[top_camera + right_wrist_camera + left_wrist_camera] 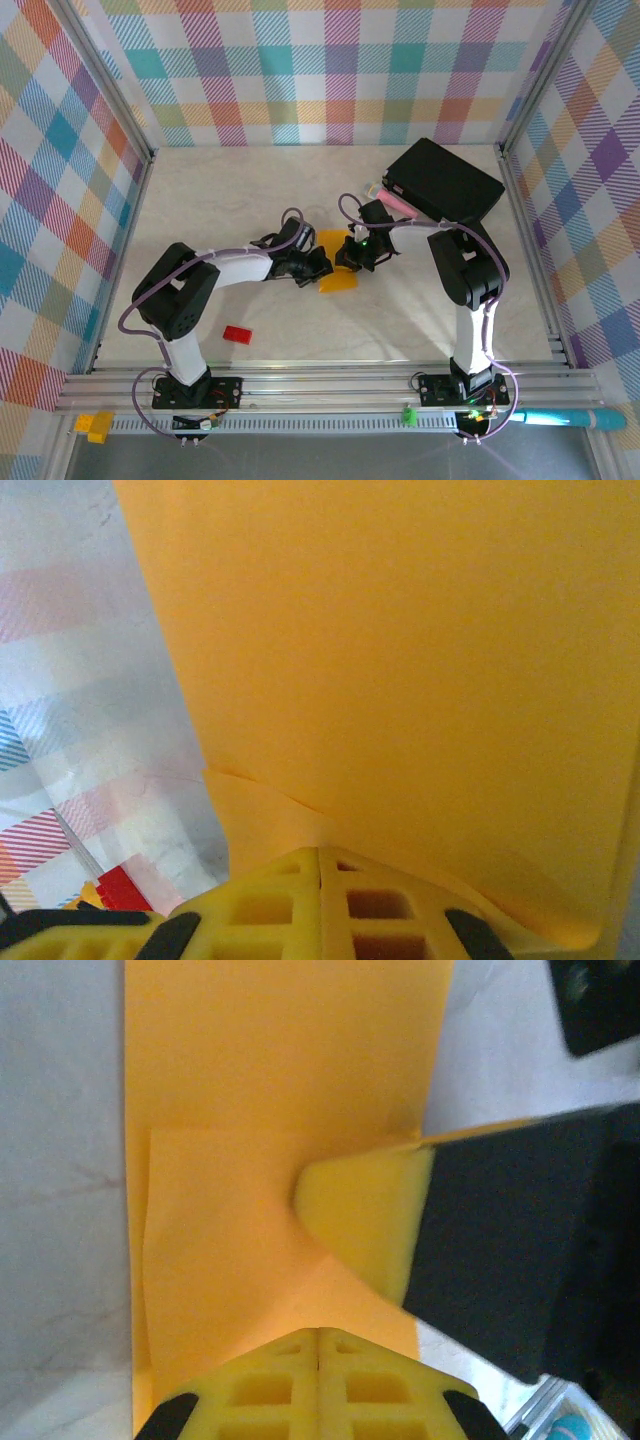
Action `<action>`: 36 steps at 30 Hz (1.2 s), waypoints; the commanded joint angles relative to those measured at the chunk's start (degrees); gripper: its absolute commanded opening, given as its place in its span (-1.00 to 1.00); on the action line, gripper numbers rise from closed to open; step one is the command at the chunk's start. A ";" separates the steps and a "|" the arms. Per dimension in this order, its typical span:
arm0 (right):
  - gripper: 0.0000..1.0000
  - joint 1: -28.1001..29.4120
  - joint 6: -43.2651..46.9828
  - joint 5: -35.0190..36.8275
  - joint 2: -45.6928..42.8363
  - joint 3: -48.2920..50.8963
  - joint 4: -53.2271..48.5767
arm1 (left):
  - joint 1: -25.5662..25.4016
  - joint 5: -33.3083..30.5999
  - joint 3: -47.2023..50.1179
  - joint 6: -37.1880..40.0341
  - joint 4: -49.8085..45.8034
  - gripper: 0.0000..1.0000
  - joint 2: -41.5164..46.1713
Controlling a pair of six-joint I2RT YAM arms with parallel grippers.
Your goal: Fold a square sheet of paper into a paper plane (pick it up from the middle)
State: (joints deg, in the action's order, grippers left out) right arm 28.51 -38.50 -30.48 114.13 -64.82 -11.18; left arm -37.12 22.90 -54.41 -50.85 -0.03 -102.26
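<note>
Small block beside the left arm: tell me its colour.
The block is red, clearest in the top view.

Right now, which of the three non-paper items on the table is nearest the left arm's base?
The small red block, alone at near left; the pink stick and black box sit together far right.

— What's your count, taking the black box [445,181] as the mark?
— One box. One pink stick [397,203] touching it, one square sheet of paper [336,272] near it, one red block [237,335] well apart. Two of mine: left tool [322,266], right tool [350,255].
</note>
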 commanded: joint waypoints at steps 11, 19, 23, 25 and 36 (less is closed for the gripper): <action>-0.96 0.18 -0.69 6.44 4.70 1.80 -5.17 | -0.73 1.52 -0.26 -1.18 1.47 -0.96 -3.06; -0.97 0.21 -0.87 6.66 5.05 1.71 -5.56 | -0.76 2.04 -0.39 -1.01 1.96 -0.97 -4.86; -0.97 0.16 -0.97 7.09 5.53 1.71 -6.13 | -0.77 1.91 0.40 -0.74 0.93 -0.99 -4.87; -0.97 0.18 -0.96 7.54 5.97 1.71 -6.53 | -0.76 1.59 0.81 -0.69 0.17 -1.00 -4.82; -0.99 -0.12 -1.27 11.52 8.54 2.06 -10.36 | -1.10 2.91 5.53 0.16 -3.05 -1.00 -2.25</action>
State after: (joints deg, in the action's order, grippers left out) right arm 28.27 -38.57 -31.09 115.26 -66.15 -13.04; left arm -37.36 24.18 -51.83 -51.59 4.34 -105.38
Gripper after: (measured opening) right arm 0.043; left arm 0.043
